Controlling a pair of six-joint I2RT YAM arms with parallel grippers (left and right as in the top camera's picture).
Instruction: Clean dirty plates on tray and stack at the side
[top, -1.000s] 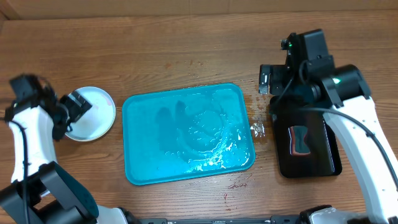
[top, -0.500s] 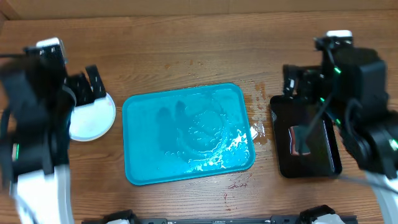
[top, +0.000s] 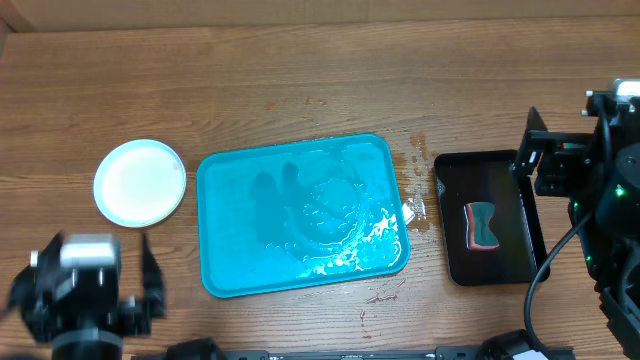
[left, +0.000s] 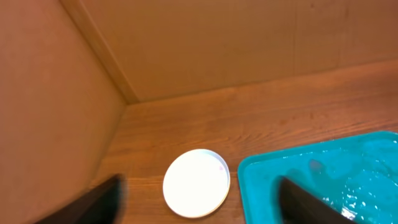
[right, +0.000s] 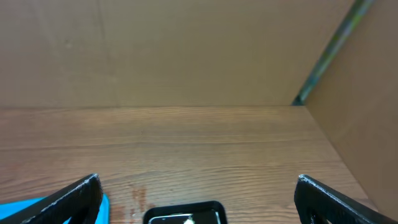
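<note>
With the plates (top: 140, 182) apparently piled left of the bare, wet tray (top: 300, 215), the left gripper (left: 204, 202) and right gripper (right: 199, 202) hang spread and empty, the job seemingly done.

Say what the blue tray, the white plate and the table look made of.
Tray: likely plastic, glossy turquoise, with bright glare and a moulded rounded rim.
Plate: probably plastic, smooth and pale, with a thin rim.
Table: wood or wood-look laminate, with visible grain lines.
</note>
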